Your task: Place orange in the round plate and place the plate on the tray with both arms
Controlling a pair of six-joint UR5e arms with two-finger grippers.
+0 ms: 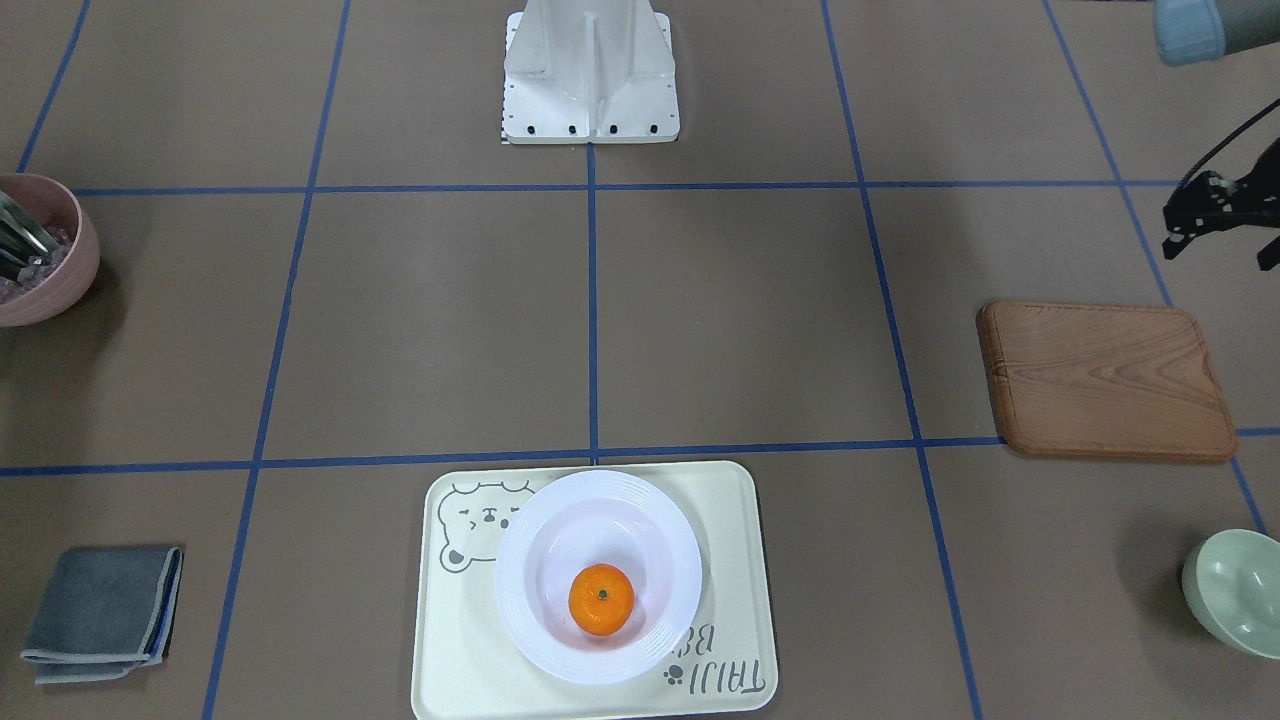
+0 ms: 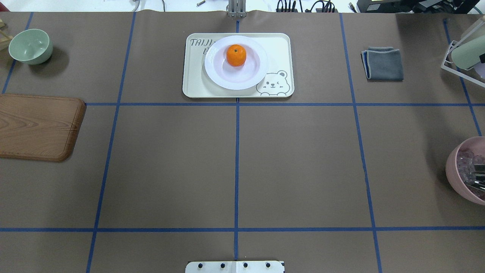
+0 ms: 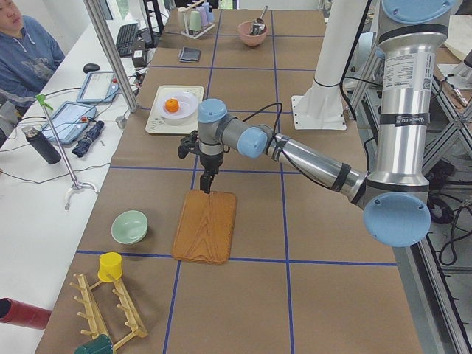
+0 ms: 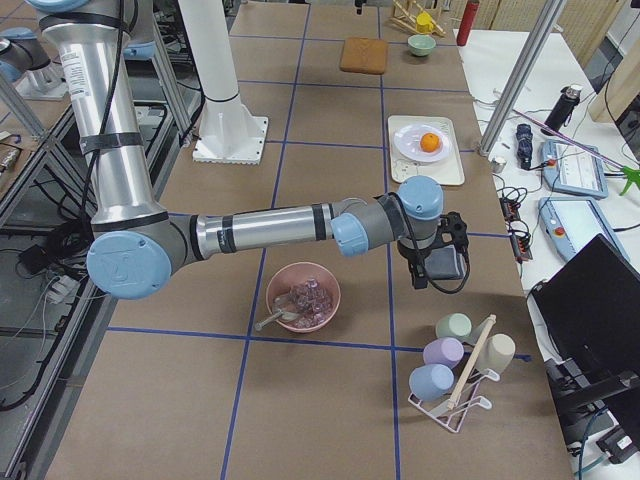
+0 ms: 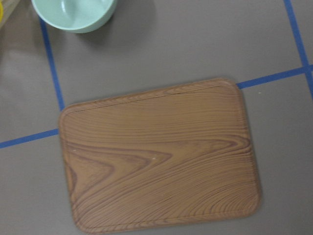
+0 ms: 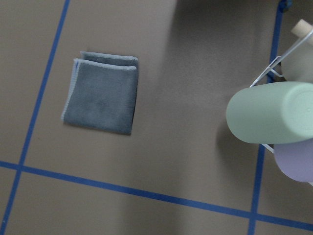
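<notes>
The orange [image 1: 601, 598] [image 2: 236, 55] lies inside the white round plate [image 1: 520, 590] [image 2: 212, 72]. That plate rests on the cream bear tray [image 1: 450, 660] [image 2: 193, 85] at the table's far middle. My left gripper [image 3: 208, 184] hangs above the far end of the wooden board, well away from the tray; only its black body [image 1: 1215, 215] shows at the front-facing view's right edge, and it is open. My right gripper [image 4: 425, 275] hovers over the grey cloth area, and it is open. Neither gripper touches the plate.
A wooden board [image 2: 36, 127] [image 5: 161, 156] and a pale green bowl [image 2: 30, 45] sit on my left side. A grey folded cloth [image 2: 382, 63] [image 6: 100, 93], a pink bowl [image 2: 468, 170] with utensils and a cup rack [image 6: 271, 112] sit on my right. The robot base [image 1: 590, 75] stands at the near middle.
</notes>
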